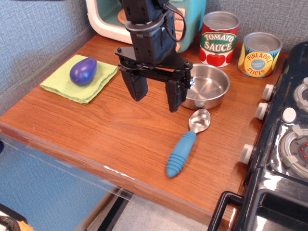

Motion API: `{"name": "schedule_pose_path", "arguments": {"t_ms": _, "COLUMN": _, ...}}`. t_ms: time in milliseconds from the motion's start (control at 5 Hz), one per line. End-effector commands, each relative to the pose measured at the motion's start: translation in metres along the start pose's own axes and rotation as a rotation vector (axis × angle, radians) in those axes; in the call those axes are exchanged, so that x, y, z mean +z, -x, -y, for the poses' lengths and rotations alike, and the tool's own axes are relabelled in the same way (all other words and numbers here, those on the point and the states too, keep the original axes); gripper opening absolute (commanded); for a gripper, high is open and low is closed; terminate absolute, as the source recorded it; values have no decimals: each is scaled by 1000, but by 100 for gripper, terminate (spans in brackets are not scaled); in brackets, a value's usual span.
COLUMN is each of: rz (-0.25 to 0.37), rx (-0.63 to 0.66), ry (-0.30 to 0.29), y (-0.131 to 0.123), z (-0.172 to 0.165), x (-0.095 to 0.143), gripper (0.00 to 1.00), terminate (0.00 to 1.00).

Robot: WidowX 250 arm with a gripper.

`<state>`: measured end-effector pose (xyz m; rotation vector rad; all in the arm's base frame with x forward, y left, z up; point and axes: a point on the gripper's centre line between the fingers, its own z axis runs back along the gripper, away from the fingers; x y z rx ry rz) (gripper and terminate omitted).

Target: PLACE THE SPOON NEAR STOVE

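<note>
Hovering gripper (156, 96): black fingers spread wide with nothing between them, hanging above the middle of the wooden counter (96, 125), clear of the spoon
Spoon (186, 144): lying flat on the counter toward the front right corner, ribbed blue handle pointing at the front edge, shiny metal bowl pointing at the back, free of the fingers
Spoon and stove: the spoon sits near the stove (284, 159), a strip of bare wood between them, not touching
Stove: black and glossy, standing against the counter's right edge, white knobs facing the wood, grey ringed burners on top, black handle at the front
Steel pan (208, 86): round, just behind the spoon's bowl, toward the back right part of the counter, with the gripper's right-hand finger in front of its left rim
Tomato sauce can (219, 38): upright along the back edge, behind the pan
Pineapple slices can (259, 54): upright at the back right corner, beside the tomato sauce can
Toy microwave (110, 21): teal and peach, at the back edge, partly hidden by the arm
Green cloth (62, 84): spread by the left edge of the counter
Purple eggplant (83, 70): resting on the green cloth
</note>
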<state>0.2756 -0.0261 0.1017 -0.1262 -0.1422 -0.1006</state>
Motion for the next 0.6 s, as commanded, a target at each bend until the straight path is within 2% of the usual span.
{"name": "schedule_pose_path", "arguments": {"t_ms": 0, "rz": 33, "rx": 10, "ry": -117, "y": -9, "z": -25, "x": 3, "gripper": 100, "terminate": 0}}
{"name": "schedule_pose_path", "arguments": {"t_ms": 200, "rz": 33, "rx": 10, "ry": -117, "y": -9, "z": -25, "x": 3, "gripper": 100, "terminate": 0}}
{"name": "schedule_pose_path", "arguments": {"t_ms": 400, "rz": 33, "rx": 10, "ry": -117, "y": -9, "z": -25, "x": 3, "gripper": 100, "terminate": 100}}
